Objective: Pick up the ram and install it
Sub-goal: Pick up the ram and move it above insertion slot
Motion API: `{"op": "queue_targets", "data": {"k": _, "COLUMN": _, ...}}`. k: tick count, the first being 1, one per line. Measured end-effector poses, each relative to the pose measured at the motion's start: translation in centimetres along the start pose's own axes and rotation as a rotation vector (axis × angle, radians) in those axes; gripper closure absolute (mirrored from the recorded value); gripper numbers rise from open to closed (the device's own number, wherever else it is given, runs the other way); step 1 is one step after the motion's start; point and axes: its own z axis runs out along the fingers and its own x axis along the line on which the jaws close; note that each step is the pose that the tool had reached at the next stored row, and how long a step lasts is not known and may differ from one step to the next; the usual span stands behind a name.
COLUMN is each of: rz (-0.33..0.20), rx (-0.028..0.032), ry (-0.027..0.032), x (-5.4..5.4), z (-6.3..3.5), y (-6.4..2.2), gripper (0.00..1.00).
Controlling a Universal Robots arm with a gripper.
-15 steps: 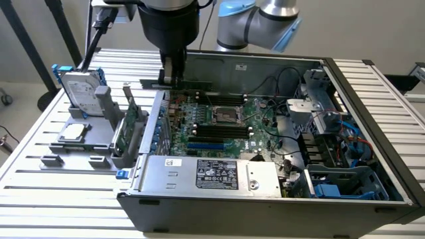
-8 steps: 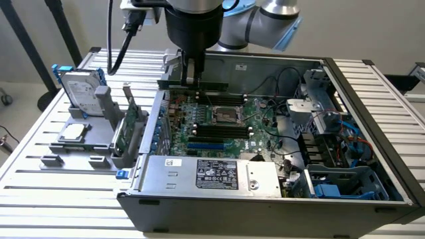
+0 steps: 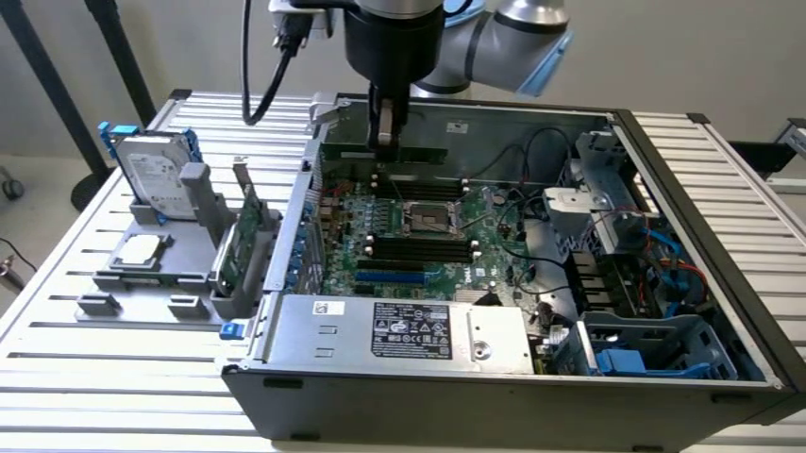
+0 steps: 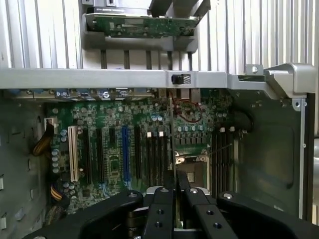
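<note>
Here the fingers (image 4: 162, 211) are pressed nearly together, pinching the ram (image 4: 173, 144) by its upper edge. It hangs edge-down inside the open computer case (image 3: 504, 415), above the motherboard (image 3: 377, 222). Taking the CPU socket (image 3: 428, 218) as landmark, the ram sits just beside it, on the side where the dark memory slots (image 3: 422, 181) lie towards the blue slot. Its long axis runs parallel to those slots. It looks raised above them and not yet seated, so what separates ram and slot seems a slight sideways offset and the drop.
</note>
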Motion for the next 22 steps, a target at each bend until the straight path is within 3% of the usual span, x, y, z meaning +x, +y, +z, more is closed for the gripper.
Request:
{"op": "queue_targets", "data": {"k": 10, "rz": 0.001, "rx": 0.0027, "ry": 0.0497, "x": -3.5, "z": 1.64, "y": -1.18, "gripper": 0.86}}
{"op": "queue_targets", "data": {"k": 12, "rz": 0.001, "rx": 0.0033, "ry": 0.0621, "x": -4.0, "z": 1.92, "y": -1.38, "gripper": 0.86}}
{"op": "queue_targets", "data": {"k": 17, "rz": 0.002, "rx": 0.0054, "ry": 0.0994, "x": -5.0, "z": 2.52, "y": -1.92, "gripper": 0.86}}
{"op": "queue_targets", "data": {"k": 22, "rz": 0.003, "rx": 0.0068, "ry": 0.127, "x": -5.2, "z": 2.97, "y": -3.33, "gripper": 0.86}}
